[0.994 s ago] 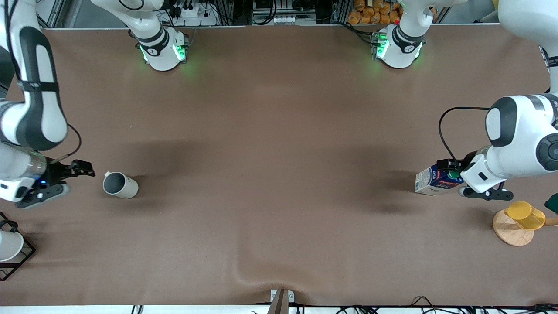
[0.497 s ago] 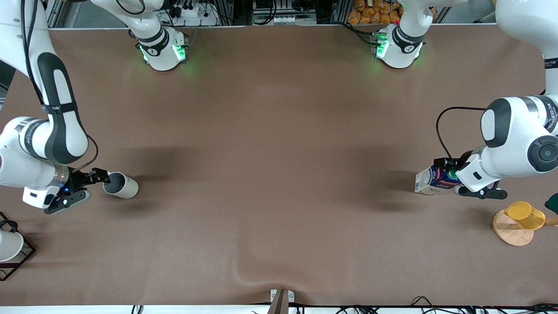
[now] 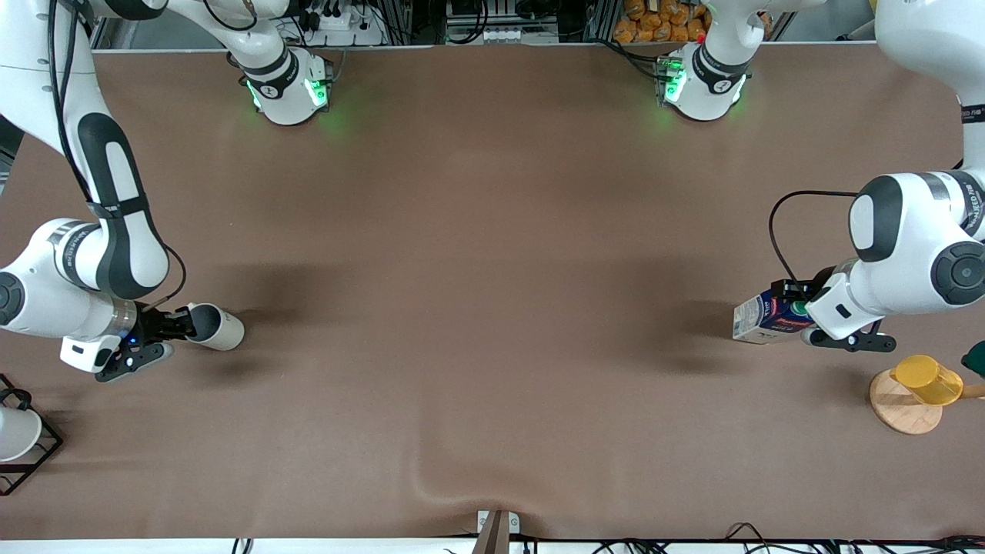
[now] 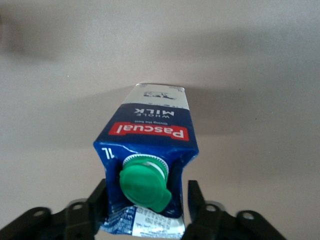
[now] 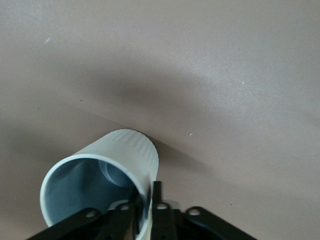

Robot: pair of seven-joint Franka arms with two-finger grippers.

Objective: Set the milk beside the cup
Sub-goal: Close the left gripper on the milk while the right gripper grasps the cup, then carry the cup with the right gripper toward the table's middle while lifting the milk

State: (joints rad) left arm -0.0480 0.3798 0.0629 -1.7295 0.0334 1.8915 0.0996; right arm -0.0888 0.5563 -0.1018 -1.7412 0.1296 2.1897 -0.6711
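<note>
The milk (image 3: 762,319) stands upright near the left arm's end of the table. In the left wrist view the carton (image 4: 150,130) shows its green cap (image 4: 145,182) and red label band. My left gripper (image 3: 800,314) is open, its fingers either side of the carton's gabled top (image 4: 146,200). The beige-white cup (image 3: 221,327) stands upright near the right arm's end. My right gripper (image 3: 185,322) is shut on its rim (image 5: 147,195), one finger inside the grey mouth and one outside the cup wall (image 5: 120,155).
A yellow cup (image 3: 927,379) lies on a round wooden stand (image 3: 900,412) nearer the front camera than the milk. A white cup in a black wire rack (image 3: 15,435) stands at the right arm's end. The table cloth has a wrinkle (image 3: 431,485) near the front edge.
My right gripper has moved toward the cup and closed over its rim, one finger entering the mouth. My left gripper has slid slightly farther over the carton's top.
</note>
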